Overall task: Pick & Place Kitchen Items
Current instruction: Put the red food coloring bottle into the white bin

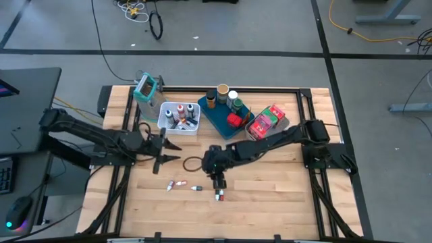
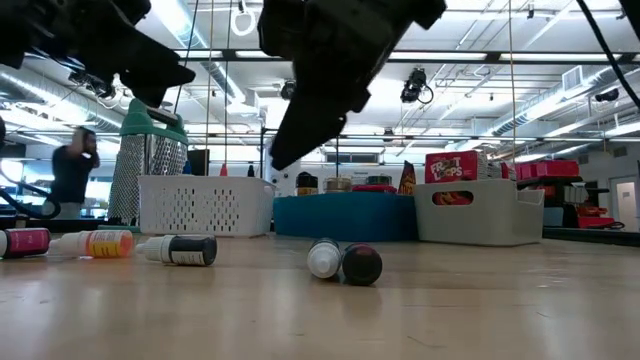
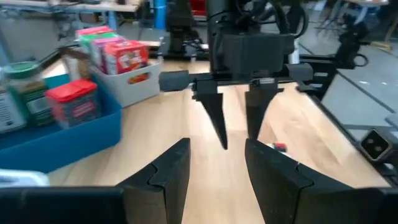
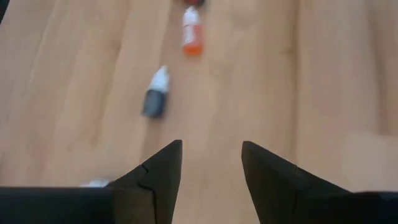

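Observation:
Several thumb-sized bottles lie on their sides on the wooden table: a pink and an orange one (image 1: pixel 177 183), a dark one with a white cap (image 1: pixel 196 188) (image 4: pixel 155 94), and a dark one (image 1: pixel 219 196) (image 2: pixel 342 263) near the front. My right gripper (image 1: pixel 217 181) (image 4: pixel 211 163) hangs open above the table, just on the far side of that front bottle and clear of it. My left gripper (image 1: pixel 177 152) (image 3: pixel 216 163) hovers open left of centre, pointing toward the right arm. Both grippers hold nothing.
Along the far side stand a white mesh basket (image 1: pixel 167 119) with small bottles, a blue tray (image 1: pixel 214 119) with jars and a red tin, a grey bin (image 1: pixel 283 123) with packets, and a grater (image 1: pixel 145 88). A black cable loop sticks out from my right arm's wrist.

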{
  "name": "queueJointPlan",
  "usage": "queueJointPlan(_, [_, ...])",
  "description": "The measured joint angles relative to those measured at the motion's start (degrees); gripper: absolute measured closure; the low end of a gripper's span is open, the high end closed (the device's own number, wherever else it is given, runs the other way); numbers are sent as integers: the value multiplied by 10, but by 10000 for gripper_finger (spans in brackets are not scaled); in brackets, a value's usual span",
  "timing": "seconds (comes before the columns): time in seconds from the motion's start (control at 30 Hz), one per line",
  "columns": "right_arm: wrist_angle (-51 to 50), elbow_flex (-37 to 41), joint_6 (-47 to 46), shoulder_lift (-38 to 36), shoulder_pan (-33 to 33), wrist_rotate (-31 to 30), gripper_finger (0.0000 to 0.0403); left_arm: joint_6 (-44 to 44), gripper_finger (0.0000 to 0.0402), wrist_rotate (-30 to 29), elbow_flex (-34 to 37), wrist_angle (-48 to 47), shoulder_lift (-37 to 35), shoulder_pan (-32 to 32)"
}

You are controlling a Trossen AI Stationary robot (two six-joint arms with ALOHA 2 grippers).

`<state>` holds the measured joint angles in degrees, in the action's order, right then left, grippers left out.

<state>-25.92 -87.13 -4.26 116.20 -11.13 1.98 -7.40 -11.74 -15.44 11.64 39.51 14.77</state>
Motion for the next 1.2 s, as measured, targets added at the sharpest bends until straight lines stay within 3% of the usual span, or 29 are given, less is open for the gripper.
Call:
queueJointPlan(0.3, [-127, 0, -36, 0, -63, 4, 227, -9, 240, -43, 0, 114, 159, 70])
queueJointPlan(0.5, [-140, 0, 95, 0, -114, 3, 227, -15, 240, -54, 0, 188, 232, 80])
queueJointPlan(0.83, [-43, 0, 275, 5, -154, 4, 227, -29, 239, -54, 0, 224, 254, 80])
queueJointPlan(1.2, [-30, 1, 300, 58, -136, 26, 227, -28, 239, -52, -1, 223, 253, 80])
